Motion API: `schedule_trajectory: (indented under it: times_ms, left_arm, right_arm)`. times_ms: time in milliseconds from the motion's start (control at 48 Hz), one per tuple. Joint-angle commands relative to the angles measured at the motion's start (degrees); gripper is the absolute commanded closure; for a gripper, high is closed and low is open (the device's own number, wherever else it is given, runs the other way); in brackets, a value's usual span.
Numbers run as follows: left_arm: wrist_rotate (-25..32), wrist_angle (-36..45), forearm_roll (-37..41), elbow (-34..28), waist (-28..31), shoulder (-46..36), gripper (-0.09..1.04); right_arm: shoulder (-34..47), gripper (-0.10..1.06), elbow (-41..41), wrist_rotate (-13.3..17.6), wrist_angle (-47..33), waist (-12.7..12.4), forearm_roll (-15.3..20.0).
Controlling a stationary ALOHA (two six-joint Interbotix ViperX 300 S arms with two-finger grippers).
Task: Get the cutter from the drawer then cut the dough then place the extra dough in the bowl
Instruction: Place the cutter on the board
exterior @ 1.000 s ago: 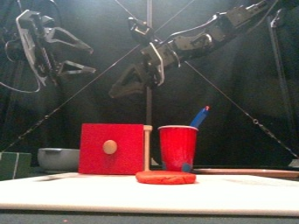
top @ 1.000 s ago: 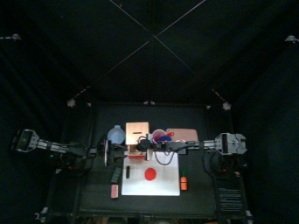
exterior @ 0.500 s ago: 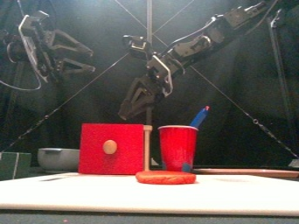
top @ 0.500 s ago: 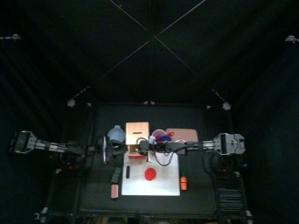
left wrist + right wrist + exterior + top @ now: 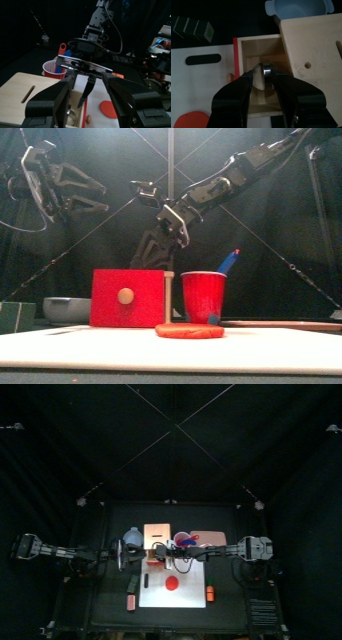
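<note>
The wooden box [image 5: 311,40] has its drawer pulled out, the red front [image 5: 127,298] facing the table's front. The round metal cutter [image 5: 266,70] lies in the drawer. My right gripper [image 5: 266,75] hangs over the drawer, open, its jaws on either side of the cutter; in the front view the right gripper [image 5: 150,253] is above the box. The red dough disc [image 5: 190,330] lies on the white board [image 5: 198,589]. The blue-grey bowl [image 5: 132,537] sits left of the box. My left gripper [image 5: 80,190] hovers high at the left, open and empty.
A red cup [image 5: 203,296] with a blue knife stands right of the box, just behind the dough. Dark green sushi blocks [image 5: 191,29] lie off the board's left side, near the bowl [image 5: 298,7].
My right gripper has come down toward the open drawer and its jaws have gone from shut to open. The left arm has stayed put.
</note>
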Motion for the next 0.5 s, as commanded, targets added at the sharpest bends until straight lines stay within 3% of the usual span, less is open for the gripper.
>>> schedule_trajectory:
  times_ms: [21, 500]
  left_arm:
    - [0.0, -0.6, 0.0, -0.5, 0.2, 0.0, 0.09]
    - [-0.2, -0.6, -0.7, -0.1, -0.1, 0.0, 0.09]
  right_arm:
    - [-1.3, 0.23, -1.4, 0.0, 0.0, -0.7, 0.0]
    - [0.6, 0.23, -2.0, -0.2, 1.8, -1.1, 0.1]
